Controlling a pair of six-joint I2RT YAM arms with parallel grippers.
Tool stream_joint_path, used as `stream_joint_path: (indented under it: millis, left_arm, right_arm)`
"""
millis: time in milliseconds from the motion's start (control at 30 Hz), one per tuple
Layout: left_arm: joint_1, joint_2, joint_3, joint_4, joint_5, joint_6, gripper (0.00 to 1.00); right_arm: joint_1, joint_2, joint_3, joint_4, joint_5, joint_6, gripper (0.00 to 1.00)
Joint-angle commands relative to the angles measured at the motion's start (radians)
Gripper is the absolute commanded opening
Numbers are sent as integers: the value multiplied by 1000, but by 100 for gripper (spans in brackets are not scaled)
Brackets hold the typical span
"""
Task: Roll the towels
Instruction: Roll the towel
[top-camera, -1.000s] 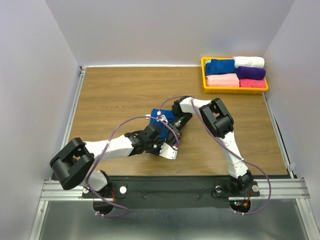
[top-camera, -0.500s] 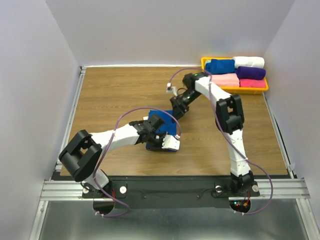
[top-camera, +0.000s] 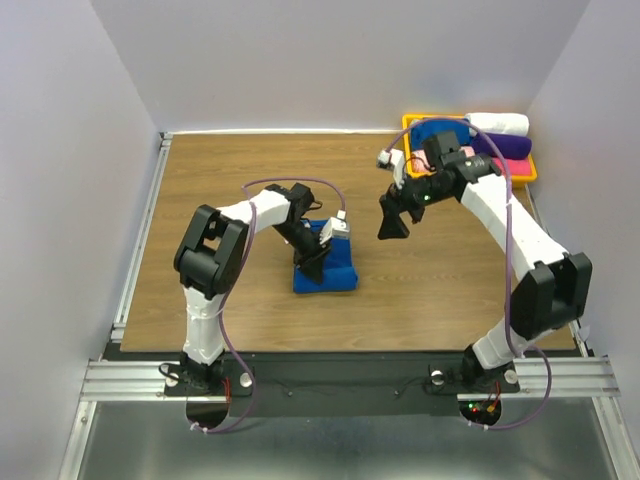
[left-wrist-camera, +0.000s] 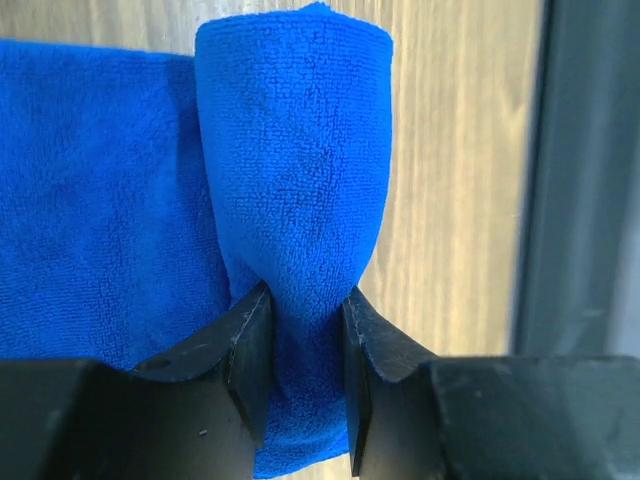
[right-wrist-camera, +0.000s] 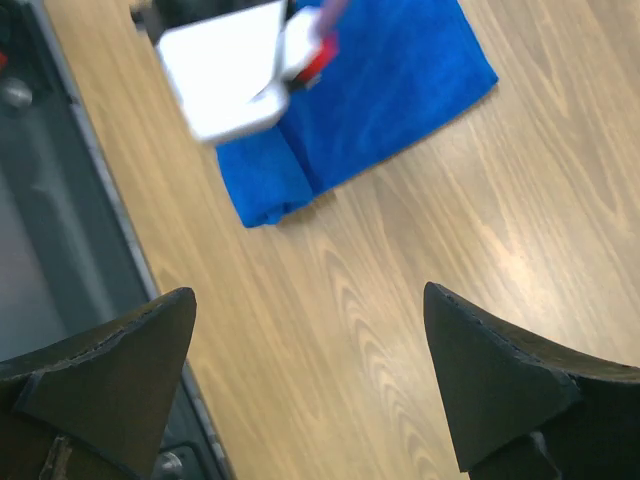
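Rolling is under way on the blue towel, which lies near the middle of the tabletop: the left gripper pinches its rolled end, with flat cloth beside it. Next, I judge, comes turning that roll onward while keeping it tight. Farther right the right gripper hangs spread wide and empty, clear of the cloth. At the far right corner a yellow tray holds a blue roll beside other coloured rolls
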Motion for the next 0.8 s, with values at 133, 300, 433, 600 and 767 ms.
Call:
stream_joint_path:
  millis: [133,300,433,600,767]
  left_arm:
    - [79,284,183,-289,98,65,26]
    - [102,333,239,-311,111,72,26]
    - [113,358,260,-320,97,68,26]
    - [122,371,260,-320,88,75,27]
    - [125,376,262,-320,94,82,29]
  right_arm:
    - [269,-116,-248,312,424,1,100]
    - [458,-86,-325,498,561,-25,99]
    - [567,-57,-418,631,675,-73,99]
    - [654,-12,-489,766,716,-166,100]
    - [668,41,-513,814,706,-211,100]
